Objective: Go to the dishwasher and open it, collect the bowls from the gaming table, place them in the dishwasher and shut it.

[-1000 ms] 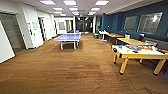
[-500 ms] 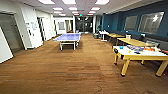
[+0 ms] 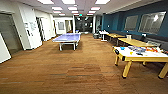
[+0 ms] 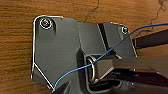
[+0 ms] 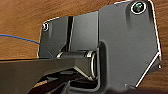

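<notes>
So right now I'm just rolling across a big open rec room, and the gaming table (image 3: 140, 55) is off to my right: glossy white top, yellow frame and legs, colourful graphic in the middle. There's a bright blue bowl (image 3: 122, 48) sitting near its near end and a small yellow one (image 3: 131, 52) just beside it, both on the top. No dishwasher anywhere in the head view, so I reckon the kitchen bit is somewhere else.

If this is the approach for the bowls, my take is to swing in square to the long side of that table, stop short of the yellow leg (image 3: 127, 69), and not clip the corner with the base. Slow turn, the bowls look light and would slide easily on that slick top.

Pincers: honestly can't tell on either side. Both wrist views are mostly dark mounting plate with a blue cable (image 4: 82, 67) across it and floor behind.

Floor is brown wood-look planking (image 3: 75, 72), flat. A blue ping-pong table (image 3: 67, 38) sits further ahead, wooden tables (image 3: 135, 42) along the dark teal wall (image 3: 112, 22), ceiling light panels overhead
</notes>
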